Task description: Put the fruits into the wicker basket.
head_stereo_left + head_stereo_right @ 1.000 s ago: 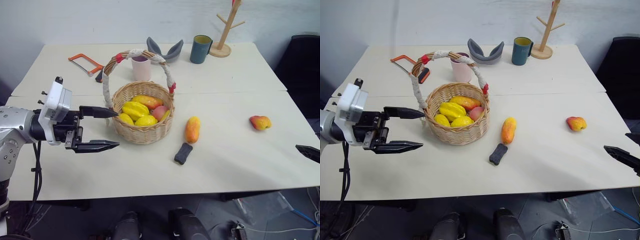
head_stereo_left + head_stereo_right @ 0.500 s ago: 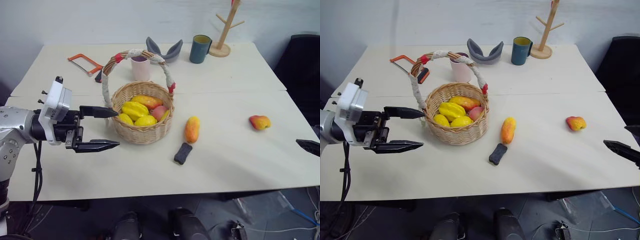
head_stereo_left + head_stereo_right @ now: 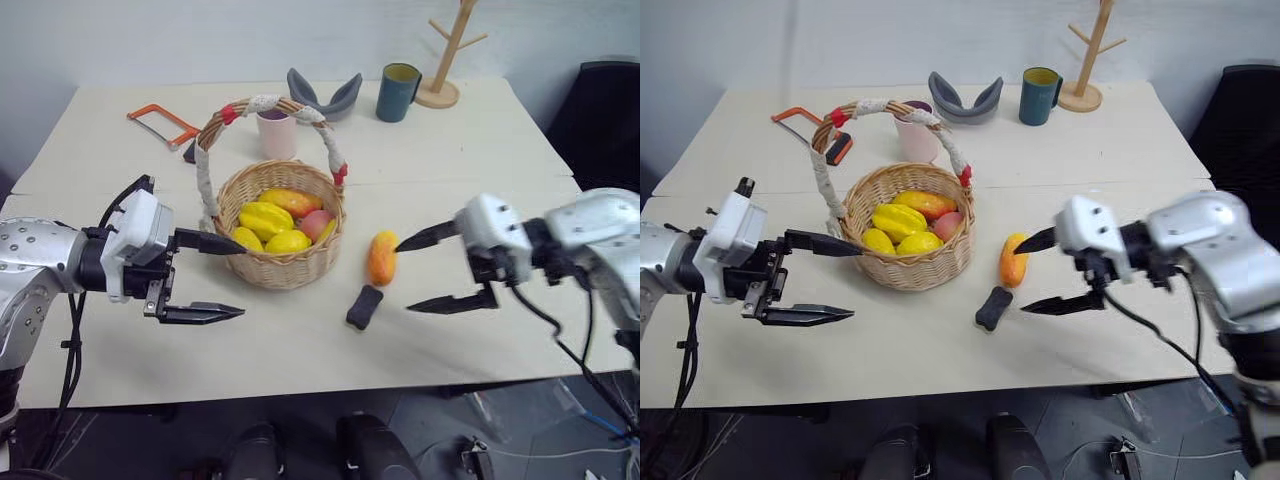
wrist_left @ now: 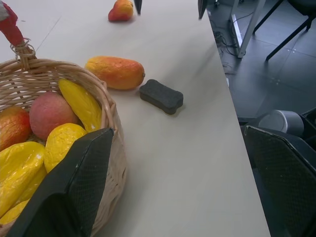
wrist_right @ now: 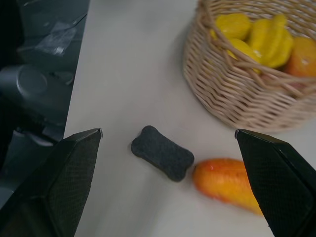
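The wicker basket stands mid-table and holds several fruits: yellow ridged ones, an orange one and a reddish one. An orange-yellow mango-like fruit lies on the table right of the basket. A red-and-yellow fruit lies farther right. My left gripper is open and empty, close to the basket's left wall. My right gripper is open and empty, its tips just right of the mango-like fruit and pointing left at it.
A small black block lies in front of the mango-like fruit. Behind the basket are a pink cup, a grey curved cushion, a teal mug, a wooden mug tree and an orange hacksaw.
My right arm has swung in from the right edge to the mango-like fruit and now hides the red-and-yellow fruit in the eye views. My left gripper has hardly moved.
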